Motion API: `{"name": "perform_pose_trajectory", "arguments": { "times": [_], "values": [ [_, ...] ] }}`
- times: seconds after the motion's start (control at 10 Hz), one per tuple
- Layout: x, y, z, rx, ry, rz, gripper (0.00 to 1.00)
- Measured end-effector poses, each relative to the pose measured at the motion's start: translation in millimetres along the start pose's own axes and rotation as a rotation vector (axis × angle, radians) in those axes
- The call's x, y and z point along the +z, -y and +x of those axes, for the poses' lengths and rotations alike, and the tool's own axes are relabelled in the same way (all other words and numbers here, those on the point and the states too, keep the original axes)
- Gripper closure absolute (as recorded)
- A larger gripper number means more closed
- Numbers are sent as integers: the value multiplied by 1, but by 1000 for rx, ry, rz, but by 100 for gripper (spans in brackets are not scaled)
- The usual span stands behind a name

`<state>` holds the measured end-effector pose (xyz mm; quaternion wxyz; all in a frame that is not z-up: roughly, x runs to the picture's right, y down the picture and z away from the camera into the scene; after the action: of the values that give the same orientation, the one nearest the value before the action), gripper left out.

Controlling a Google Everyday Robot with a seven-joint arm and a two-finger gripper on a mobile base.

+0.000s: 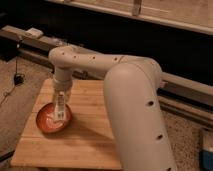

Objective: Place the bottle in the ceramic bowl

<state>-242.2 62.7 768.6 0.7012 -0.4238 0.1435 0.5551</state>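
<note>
The orange-red ceramic bowl sits on the left part of the wooden table. My gripper hangs from the white arm just above the bowl and is shut on the bottle. The bottle is a slim clear one with a pale label. It hangs upright, its lower end over the bowl's inside near the right rim. Whether the bottle touches the bowl I cannot tell.
My big white arm fills the right half of the view and hides the table's right side. A dark rail with a small white object runs behind the table. Speckled floor lies to the left.
</note>
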Motion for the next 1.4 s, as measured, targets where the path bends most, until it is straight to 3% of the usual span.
{"name": "perform_pose_trajectory", "arguments": {
  "times": [0.2, 0.7, 0.8, 1.4],
  "values": [
    [11, -9, -6, -22, -6, -10, 82],
    [35, -31, -18, -74, -32, -29, 33],
    [36, -33, -18, -81, -34, -31, 27],
    [43, -38, -19, -95, -22, -43, 26]
  ]
}}
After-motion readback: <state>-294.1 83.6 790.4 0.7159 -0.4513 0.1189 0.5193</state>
